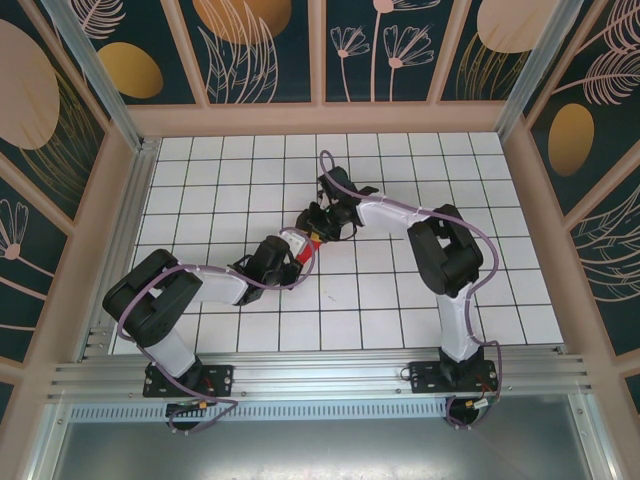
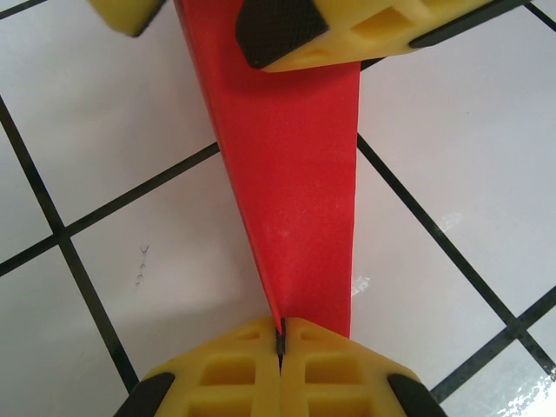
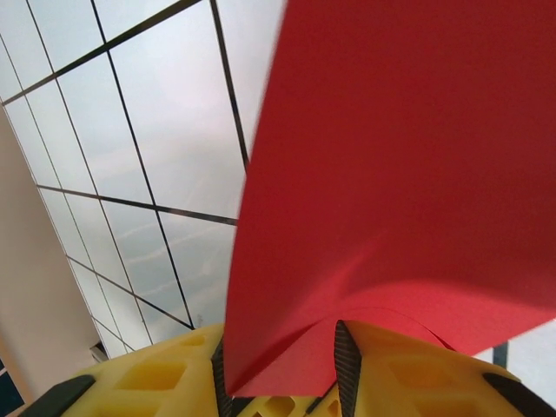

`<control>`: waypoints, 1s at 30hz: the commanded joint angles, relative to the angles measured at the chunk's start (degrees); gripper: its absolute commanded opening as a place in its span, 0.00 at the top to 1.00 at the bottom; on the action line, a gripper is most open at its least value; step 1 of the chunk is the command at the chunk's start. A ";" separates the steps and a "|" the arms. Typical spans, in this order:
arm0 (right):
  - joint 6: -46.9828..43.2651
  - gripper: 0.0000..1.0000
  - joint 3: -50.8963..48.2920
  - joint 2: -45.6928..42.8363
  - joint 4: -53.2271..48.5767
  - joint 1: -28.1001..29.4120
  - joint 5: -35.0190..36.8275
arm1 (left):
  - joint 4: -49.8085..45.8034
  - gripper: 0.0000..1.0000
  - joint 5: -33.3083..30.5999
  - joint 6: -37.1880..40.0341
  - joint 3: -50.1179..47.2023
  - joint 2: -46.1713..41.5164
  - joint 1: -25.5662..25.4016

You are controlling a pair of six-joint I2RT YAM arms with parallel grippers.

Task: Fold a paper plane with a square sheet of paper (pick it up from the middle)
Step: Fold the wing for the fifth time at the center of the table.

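Note:
The red sheet of paper (image 2: 295,174) is a creased, tapering strip held off the white grid table between my two grippers. A sliver of it (image 1: 314,240) shows at mid-table where the grippers meet. My left gripper (image 2: 281,334) is shut on the narrow end, yellow fingers pressed together. My right gripper (image 3: 278,365) has its jaws partly apart, and the wide end of the paper (image 3: 400,156) lies bowed in the gap and drapes over the right finger. The right arm's fingertips (image 2: 287,30) straddle the wide end in the left wrist view.
The white tiled table (image 1: 400,300) is ringed by a wooden frame and patterned walls (image 1: 530,180). A metal rail (image 1: 320,375) runs along the near edge by the arm bases. Both forearms cross the middle of the table.

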 commanded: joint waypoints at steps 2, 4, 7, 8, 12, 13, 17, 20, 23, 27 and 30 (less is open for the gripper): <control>-0.95 0.64 2.51 1.79 -2.46 0.97 0.44 | -1.77 1.00 -1.30 1.62 0.38 -0.34 -0.25; -0.94 0.67 2.50 1.88 -2.67 0.97 0.59 | -1.62 1.00 -1.54 1.62 0.27 -0.43 -0.26; -1.11 0.71 2.11 1.15 -2.90 0.89 1.75 | -1.60 1.00 -1.86 1.31 0.14 -0.52 -0.22; -1.23 0.74 1.81 0.71 -2.90 0.89 2.26 | -1.60 1.00 -1.94 1.08 0.14 -0.52 -0.26; -1.91 0.86 0.91 -0.41 -2.90 0.54 3.56 | -1.66 0.98 -2.48 0.11 -0.12 -0.58 -0.26; -2.10 0.88 0.66 -0.60 -2.90 0.50 3.90 | -1.69 0.96 -2.70 -0.18 -0.25 -0.69 -0.27; -3.19 0.91 -0.12 -1.25 -2.91 0.36 4.89 | -2.28 0.86 -3.11 -1.81 -0.51 -1.34 -0.19; -4.70 0.94 -1.11 -1.82 -2.25 0.10 5.39 | -3.22 0.71 -3.07 -4.19 -0.65 -2.31 -0.22; -7.59 0.97 -3.72 -2.90 0.93 -0.17 4.52 | -4.50 0.56 -1.66 -7.75 -0.79 -4.40 -0.20; -11.36 0.97 -7.93 -4.86 6.65 -0.68 2.41 | -3.66 0.45 1.78 -14.22 -2.40 -8.45 -0.12; -13.24 0.97 -10.80 -6.45 10.38 -1.36 0.94 | -1.09 0.39 3.41 -20.96 -4.31 -11.16 0.04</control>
